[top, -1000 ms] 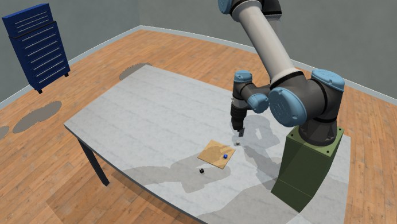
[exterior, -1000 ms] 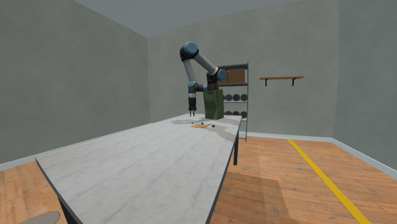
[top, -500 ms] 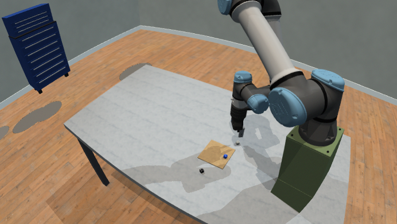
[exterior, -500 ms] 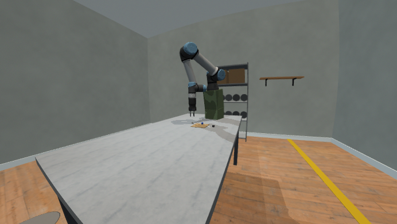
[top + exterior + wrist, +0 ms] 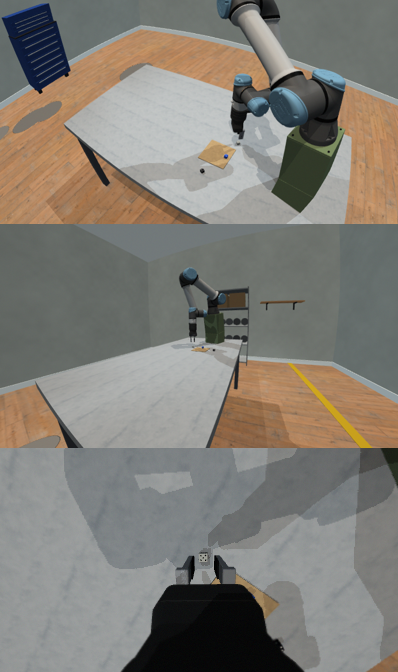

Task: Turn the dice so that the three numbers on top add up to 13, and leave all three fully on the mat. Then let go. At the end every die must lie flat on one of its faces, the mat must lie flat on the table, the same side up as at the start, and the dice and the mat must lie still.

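Note:
A white die [image 5: 238,143] [image 5: 192,347] [image 5: 203,557] rests on the table just off the mat's corner; its top shows five dots in the wrist view. My gripper [image 5: 241,135] [image 5: 192,340] [image 5: 204,562] is partly open and empty, pointing down above the white die, its fingers either side of it in the wrist view. A blue die [image 5: 226,156] [image 5: 202,347] lies on the tan square mat [image 5: 210,149] [image 5: 196,350] [image 5: 270,604], near one edge. A black die [image 5: 202,170] [image 5: 213,350] [image 5: 279,644] rests on the table off the mat. The blue and black top numbers are too small to read.
The green robot pedestal [image 5: 299,172] [image 5: 214,328] stands beside the dice area. The mat lies flat on the grey table [image 5: 129,115] [image 5: 138,390]. Arm shadows cross the mat and table. The table's long edge runs beyond the black die.

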Available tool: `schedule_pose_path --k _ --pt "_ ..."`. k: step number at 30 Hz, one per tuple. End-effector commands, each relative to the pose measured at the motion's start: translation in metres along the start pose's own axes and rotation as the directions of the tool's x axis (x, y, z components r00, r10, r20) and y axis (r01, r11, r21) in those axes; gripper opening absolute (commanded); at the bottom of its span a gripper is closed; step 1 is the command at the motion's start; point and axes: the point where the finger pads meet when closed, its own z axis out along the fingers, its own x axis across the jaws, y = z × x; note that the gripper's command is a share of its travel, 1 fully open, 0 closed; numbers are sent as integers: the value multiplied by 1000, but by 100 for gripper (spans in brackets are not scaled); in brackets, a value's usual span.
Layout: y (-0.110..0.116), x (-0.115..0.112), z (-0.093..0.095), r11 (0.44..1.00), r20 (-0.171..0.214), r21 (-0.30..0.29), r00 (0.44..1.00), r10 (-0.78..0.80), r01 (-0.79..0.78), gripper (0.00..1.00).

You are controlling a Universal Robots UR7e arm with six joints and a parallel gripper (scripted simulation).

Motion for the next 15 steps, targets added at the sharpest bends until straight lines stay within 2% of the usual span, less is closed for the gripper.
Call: schedule_pose_path --k 1,15 --pt "0 0 6 1000 1 0 1000 0 0 64" --pt "1 -1 24 1000 1 0 1000 0 0 64"
